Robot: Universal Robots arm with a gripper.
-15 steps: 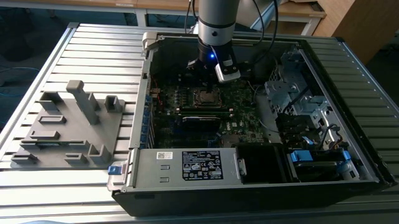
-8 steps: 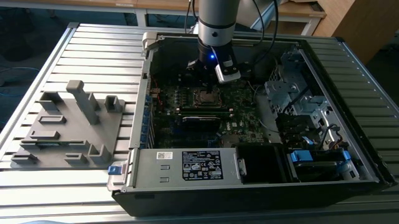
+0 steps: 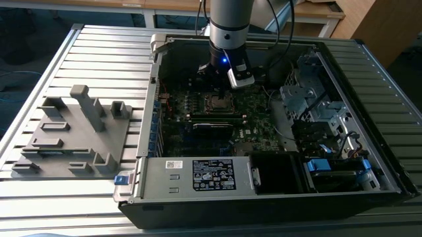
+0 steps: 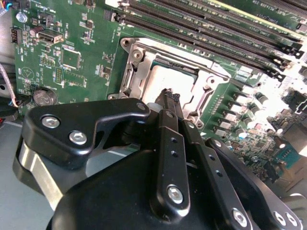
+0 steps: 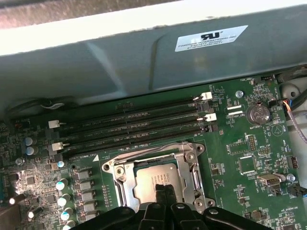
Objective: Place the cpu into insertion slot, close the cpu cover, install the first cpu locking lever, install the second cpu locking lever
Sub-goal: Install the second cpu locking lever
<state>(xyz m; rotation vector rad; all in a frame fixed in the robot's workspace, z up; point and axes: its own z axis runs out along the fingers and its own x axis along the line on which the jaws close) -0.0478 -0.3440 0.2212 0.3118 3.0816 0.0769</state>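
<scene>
The cpu (image 5: pixel 154 173) lies flat in the insertion slot (image 3: pixel 219 102) on the green board, its dull silver top showing through the window of the cpu cover (image 5: pixel 193 163). The cover frame lies down around the chip (image 4: pixel 173 76), with its rim (image 4: pixel 211 87) along the socket edge. My gripper (image 5: pixel 163 188) hangs just above the near edge of the chip, fingers pressed together and shut with nothing between them. In the second wrist view the black fingers (image 4: pixel 169 103) end over the cpu's edge. The arm (image 3: pixel 228 29) stands over the socket inside the open computer case.
Long black memory slots (image 5: pixel 129 127) run beside the socket, with the grey case wall (image 5: pixel 144 57) beyond them. A labelled grey power supply box (image 3: pixel 197 174) sits at the case front. A drive cage (image 3: pixel 310 98) is at the exterior view's right, a grey fixture plate (image 3: pixel 72 133) at its left.
</scene>
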